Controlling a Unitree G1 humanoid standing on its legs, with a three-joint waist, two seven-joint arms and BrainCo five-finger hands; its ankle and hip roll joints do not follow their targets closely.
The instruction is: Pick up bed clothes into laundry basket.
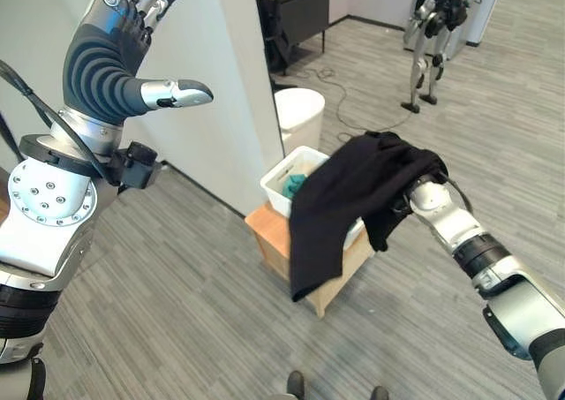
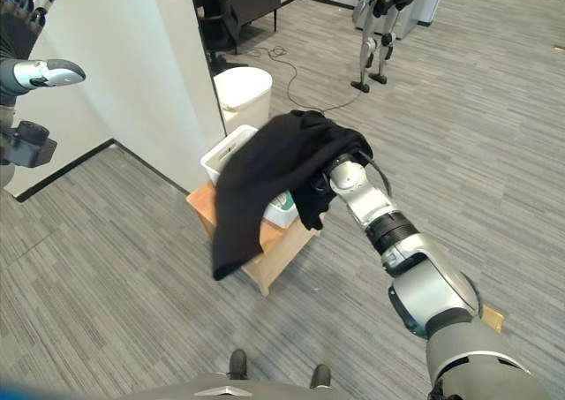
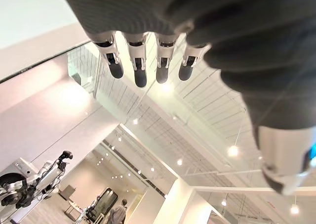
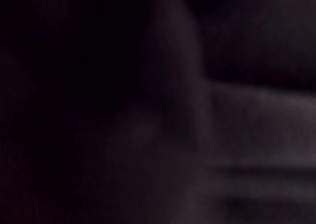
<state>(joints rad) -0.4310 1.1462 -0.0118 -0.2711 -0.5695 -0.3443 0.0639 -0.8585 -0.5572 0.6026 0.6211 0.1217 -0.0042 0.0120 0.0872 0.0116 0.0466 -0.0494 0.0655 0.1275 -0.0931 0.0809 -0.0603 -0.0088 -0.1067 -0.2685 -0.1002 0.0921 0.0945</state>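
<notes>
A black garment [image 1: 353,188] drapes over my right hand, which is hidden under it; only the silver wrist [image 1: 430,197] shows past the cloth. The garment hangs above and in front of a white laundry basket [image 1: 284,172] that stands on a low wooden stool [image 1: 272,232]. A teal cloth [image 1: 294,185] lies inside the basket. In the right wrist view the dark cloth [image 4: 158,105] covers the camera. My left hand [image 1: 106,60] is raised high at the left, away from the basket, its fingers [image 3: 140,68] straight and holding nothing.
A white wall corner [image 1: 234,91] stands just behind the basket, with a round white bin [image 1: 300,113] beyond it. Another robot [image 1: 433,29] stands at the back right on the grey plank floor. Dark furniture [image 1: 296,16] stands farther back.
</notes>
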